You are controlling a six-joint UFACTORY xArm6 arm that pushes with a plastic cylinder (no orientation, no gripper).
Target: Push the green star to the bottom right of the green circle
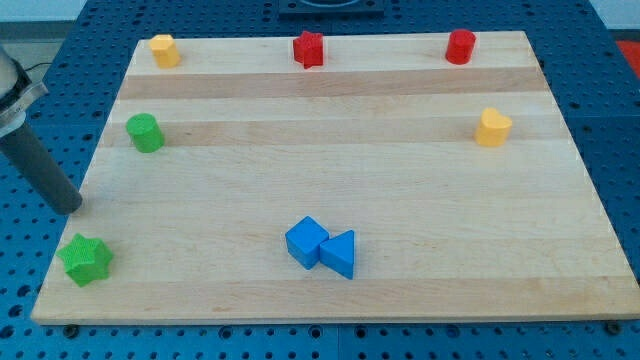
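The green star lies near the board's bottom left corner. The green circle stands at the left edge, well above the star. My tip is at the view's left, just off the board's left edge, a little above and left of the green star and below and left of the green circle. It touches neither block.
A yellow block, a red star and a red block line the top edge. A yellow block sits at the right. A blue cube and blue triangle touch at bottom centre. The wooden board lies on a blue surface.
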